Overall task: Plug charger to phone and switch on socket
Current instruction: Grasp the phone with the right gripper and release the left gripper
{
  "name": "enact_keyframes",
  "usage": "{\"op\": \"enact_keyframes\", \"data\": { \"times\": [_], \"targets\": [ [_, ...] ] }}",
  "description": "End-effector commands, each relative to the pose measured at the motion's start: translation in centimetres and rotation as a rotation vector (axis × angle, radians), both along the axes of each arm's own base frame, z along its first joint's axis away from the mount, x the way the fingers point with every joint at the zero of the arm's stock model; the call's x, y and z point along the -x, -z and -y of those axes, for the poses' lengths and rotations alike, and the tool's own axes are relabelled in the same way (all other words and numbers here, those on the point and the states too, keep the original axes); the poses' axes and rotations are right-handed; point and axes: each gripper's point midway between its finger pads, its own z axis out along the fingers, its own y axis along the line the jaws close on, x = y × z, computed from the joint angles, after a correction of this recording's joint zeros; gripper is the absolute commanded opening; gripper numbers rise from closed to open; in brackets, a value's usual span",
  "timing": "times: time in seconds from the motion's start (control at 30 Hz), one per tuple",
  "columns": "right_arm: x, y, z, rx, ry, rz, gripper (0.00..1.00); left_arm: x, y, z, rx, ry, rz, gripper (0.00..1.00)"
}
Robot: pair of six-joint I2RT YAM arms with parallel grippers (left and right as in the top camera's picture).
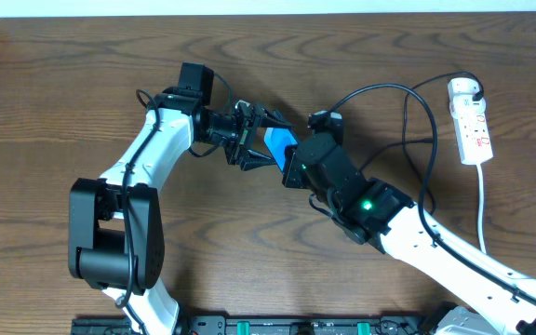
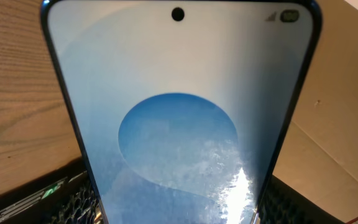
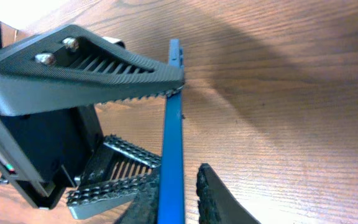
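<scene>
Overhead, your left gripper (image 1: 270, 140) clamps the phone (image 1: 279, 147) mid-frame, with the socket (image 1: 471, 126) at upper right. In the left wrist view the phone's screen fills the frame. In the right wrist view, the right gripper (image 3: 178, 177) has its jaws narrow astride the phone's edge; you cannot tell if they grip.

On my feed I log:
- phone (image 3: 173, 137), blue, edge-on, over wood-grain desk (image 3: 291, 112).
- Left end effector (image 3: 165, 124): grey ribbed fingers (image 3: 92, 68), upper tip touching the phone.
- Right end effector (image 3: 176, 186): black fingertips (image 3: 219, 202) closely flanking it.

Brown wood-grain table (image 1: 54, 84); white strip along far edge (image 1: 249, 6); black rail at near edge (image 1: 277, 326)
</scene>
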Motion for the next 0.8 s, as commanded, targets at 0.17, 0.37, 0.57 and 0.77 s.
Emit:
{"op": "enact_keyframes", "data": {
  "times": [0.17, 0.37, 0.57, 0.77],
  "targets": [
    [0.0, -0.5, -0.6, -0.006, -0.009, 0.01, 0.01, -0.1, -2.2, 0.0, 0.032, -0.001, 0.044, 0.58],
    [-0.6, -0.6, 0.2, -0.006, 0.016, 0.009, 0.01, -1.7, -2.7, -0.3, 0.048, -0.007, 0.154, 0.77],
    [-1.4, -2.0, 1.8, -0.064, 0.025, 0.0, 0.01, -4.5, -5.1, -2.8, 0.061, -0.074, 0.334, 0.88],
    [-2.6, -2.8, 4.6, -0.111, 0.064, -0.024, 0.01, -4.8, -10.5, -6.8, 0.03, -0.108, 0.644, 0.88]
  ]
}}
